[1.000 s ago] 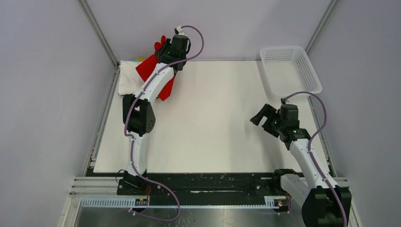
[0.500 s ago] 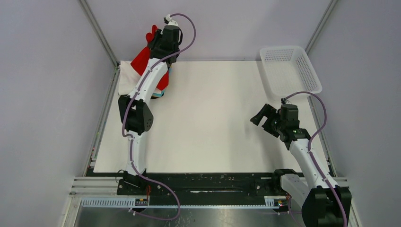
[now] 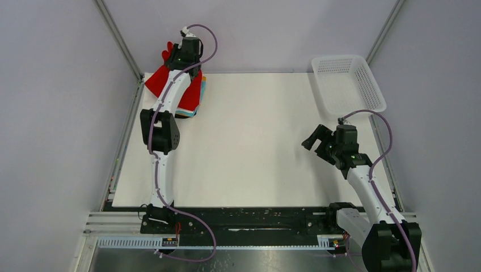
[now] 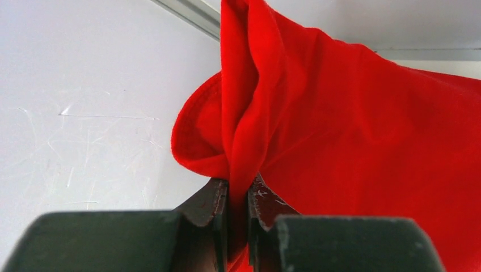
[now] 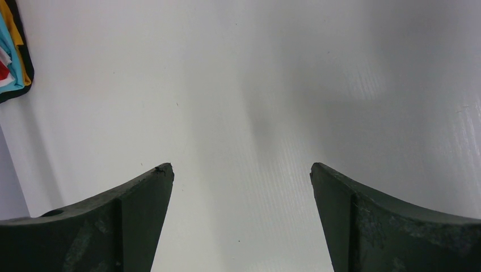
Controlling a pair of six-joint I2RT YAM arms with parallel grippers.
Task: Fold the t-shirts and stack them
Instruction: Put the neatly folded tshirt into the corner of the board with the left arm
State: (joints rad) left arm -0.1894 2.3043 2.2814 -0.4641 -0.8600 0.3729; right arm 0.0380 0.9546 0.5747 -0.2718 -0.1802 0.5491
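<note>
Left pincer (image 4: 238, 195) clamped on a bunched fold of red shirt (image 4: 351, 130). Shirt hangs at the far left corner of desk (image 3: 255, 147), over the folded stack (image 3: 186, 113). Right pincer (image 5: 241, 175) fingers apart, holding nothing, above desk's right side.

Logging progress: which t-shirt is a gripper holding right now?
The red t-shirt, pinched in the left gripper; the cyan, orange and dark ones lie folded flat.

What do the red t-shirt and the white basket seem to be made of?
Red t-shirt: soft matte cloth, likely a cotton knit; it falls in loose folds where the left gripper pinches it. Basket: stiff white plastic by its look, with perforated mesh walls and a smooth moulded rim.
</note>
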